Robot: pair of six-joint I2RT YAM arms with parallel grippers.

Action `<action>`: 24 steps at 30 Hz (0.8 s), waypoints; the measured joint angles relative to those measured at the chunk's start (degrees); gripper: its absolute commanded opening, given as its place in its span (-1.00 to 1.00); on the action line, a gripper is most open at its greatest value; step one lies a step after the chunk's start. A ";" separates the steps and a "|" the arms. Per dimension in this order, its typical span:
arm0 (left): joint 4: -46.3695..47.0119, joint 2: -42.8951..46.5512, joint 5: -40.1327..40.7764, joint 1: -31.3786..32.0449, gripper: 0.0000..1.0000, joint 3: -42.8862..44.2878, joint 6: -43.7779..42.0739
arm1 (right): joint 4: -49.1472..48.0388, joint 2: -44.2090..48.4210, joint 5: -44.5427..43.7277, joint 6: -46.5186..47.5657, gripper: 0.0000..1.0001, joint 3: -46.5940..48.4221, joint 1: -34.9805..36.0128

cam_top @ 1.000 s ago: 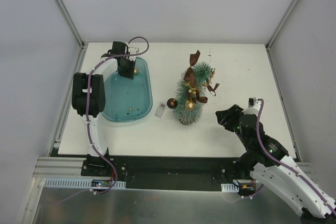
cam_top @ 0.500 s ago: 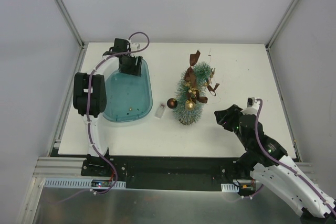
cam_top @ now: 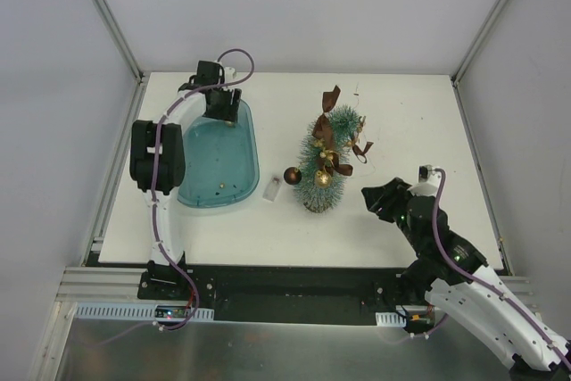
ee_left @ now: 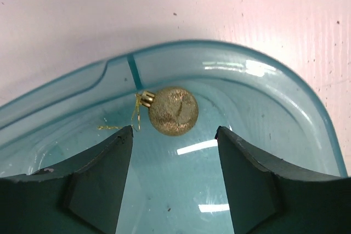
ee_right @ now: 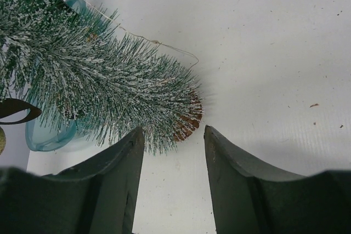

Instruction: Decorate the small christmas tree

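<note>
The white bench (cam_top: 401,113) is carrying everything. The teal tray (cam_top: 257,167) is lying on its left half, serving as the store of loose ornaments, which is why the left arm is reaching to its far end. The tree (cam_top: 321,171) is standing upright at mid-bench, just right of the tray, wearing brown ribbons and a few gold balls, so I am judging the decorating as partly done. The right tool (cam_top: 376,199) is waiting released near the tree's right side. Its wrist camera is looking at the cork base (ee_right: 189,114) between spread jaws, probably so it can steady the tree, and it is touching nothing. The left tool (ee_left: 174,135) is hanging released over the tray's far corner, jaws flanking a glittery gold ball (ee_left: 173,110) with a thread loop, apparently lining up to pinch it. A brown ball (cam_top: 292,175) is hanging on the left side of the tree
</note>
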State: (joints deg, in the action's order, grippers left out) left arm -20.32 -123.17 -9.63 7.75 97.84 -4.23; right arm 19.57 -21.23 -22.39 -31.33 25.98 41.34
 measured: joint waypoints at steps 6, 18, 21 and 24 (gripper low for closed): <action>0.37 -1.31 1.66 0.96 0.11 2.05 -1.03 | -0.28 0.66 0.44 0.13 -0.01 -0.57 0.02; 0.39 -4.13 4.24 1.68 -0.27 2.36 -4.13 | -0.26 2.34 0.42 0.13 -0.04 -0.57 0.17; 0.42 -4.20 4.26 1.66 -0.35 2.36 -4.46 | -0.26 2.34 0.42 0.13 -0.04 -0.57 0.22; 0.44 -4.20 4.31 1.68 -0.46 2.36 -4.83 | -0.24 2.34 0.42 0.13 -0.05 -0.57 0.31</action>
State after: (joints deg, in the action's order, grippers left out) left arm -19.88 -127.37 -5.32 9.43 100.20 -9.06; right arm 19.33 -18.90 -21.98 -31.20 25.41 41.65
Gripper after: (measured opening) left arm 0.381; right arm 0.481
